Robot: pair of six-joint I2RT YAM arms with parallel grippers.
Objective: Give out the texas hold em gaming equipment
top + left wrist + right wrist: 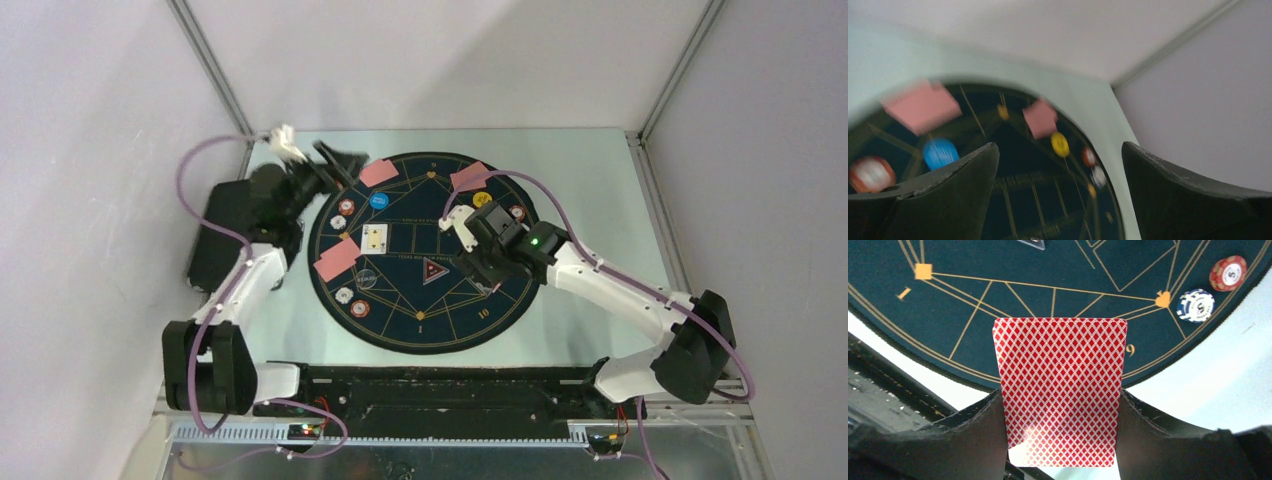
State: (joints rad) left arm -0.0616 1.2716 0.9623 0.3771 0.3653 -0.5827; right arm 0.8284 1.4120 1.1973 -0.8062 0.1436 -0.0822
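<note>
Left gripper [1058, 150] jaws wide apart, empty, at mat [450, 322] 10 o'clock edge, right gripper [1060, 396] clamped on a deck of red-backed cards [1060, 355], over mat's 3 o'clock side

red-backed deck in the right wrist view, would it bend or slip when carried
The deck is a thick stack, so probably stiffer than a single card, and it looks flat now. The right gripper pinches only its two side edges, so a harder squeeze might bow it. The glare on its back suggests a slick finish; it could slide out.
</note>
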